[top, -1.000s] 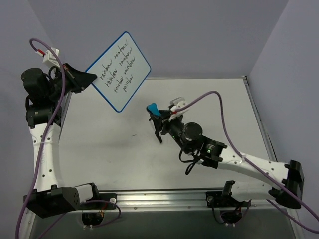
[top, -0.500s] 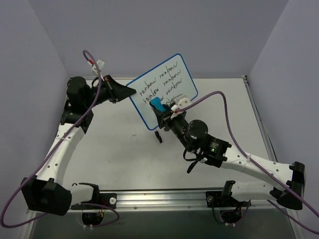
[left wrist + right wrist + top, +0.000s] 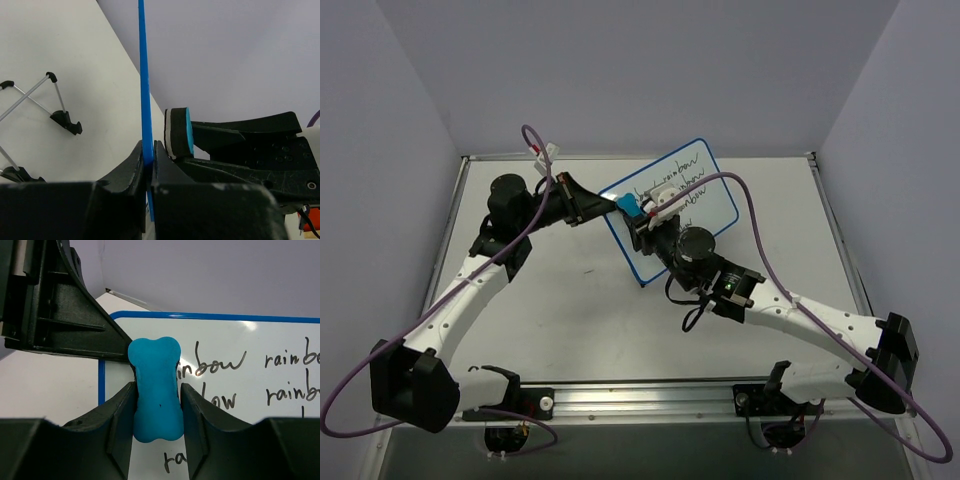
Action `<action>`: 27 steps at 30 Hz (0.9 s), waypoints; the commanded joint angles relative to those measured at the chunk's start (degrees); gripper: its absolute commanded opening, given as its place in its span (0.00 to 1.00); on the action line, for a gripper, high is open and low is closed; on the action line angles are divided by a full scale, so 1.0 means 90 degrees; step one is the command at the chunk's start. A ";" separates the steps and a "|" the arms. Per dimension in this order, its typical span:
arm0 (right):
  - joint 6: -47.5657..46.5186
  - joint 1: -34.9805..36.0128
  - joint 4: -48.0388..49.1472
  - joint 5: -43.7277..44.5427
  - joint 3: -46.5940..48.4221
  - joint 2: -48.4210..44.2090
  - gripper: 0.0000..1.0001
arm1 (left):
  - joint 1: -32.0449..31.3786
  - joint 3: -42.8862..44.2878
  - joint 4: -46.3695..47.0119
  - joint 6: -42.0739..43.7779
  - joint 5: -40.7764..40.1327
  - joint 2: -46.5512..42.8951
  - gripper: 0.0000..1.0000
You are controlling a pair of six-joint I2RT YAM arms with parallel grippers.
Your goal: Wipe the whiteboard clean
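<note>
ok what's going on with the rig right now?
The left fingers are clamped on the edge of the whiteboard, holding it up. The right fingers grip the blue eraser near the clamped end of the board. Its felt side faces the board and looks just short of touching. The handwritten "rainbow" lines look intact, so nothing has been wiped yet.
</note>
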 commanded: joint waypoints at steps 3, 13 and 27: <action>0.0213 -0.0102 0.0116 -0.0124 -0.0079 -0.0467 0.00 | -0.0003 0.0090 0.1150 -0.0271 0.0153 -0.0384 0.02; 0.0145 -0.0228 -0.0529 -0.0221 -0.0158 -0.0604 0.00 | -0.0071 0.0080 0.1775 -0.0369 0.0652 -0.0286 0.02; 0.0106 0.0162 -0.0705 0.0442 -0.0636 -0.0692 0.00 | -0.0198 0.0471 0.0858 0.0021 0.0505 -0.0354 0.02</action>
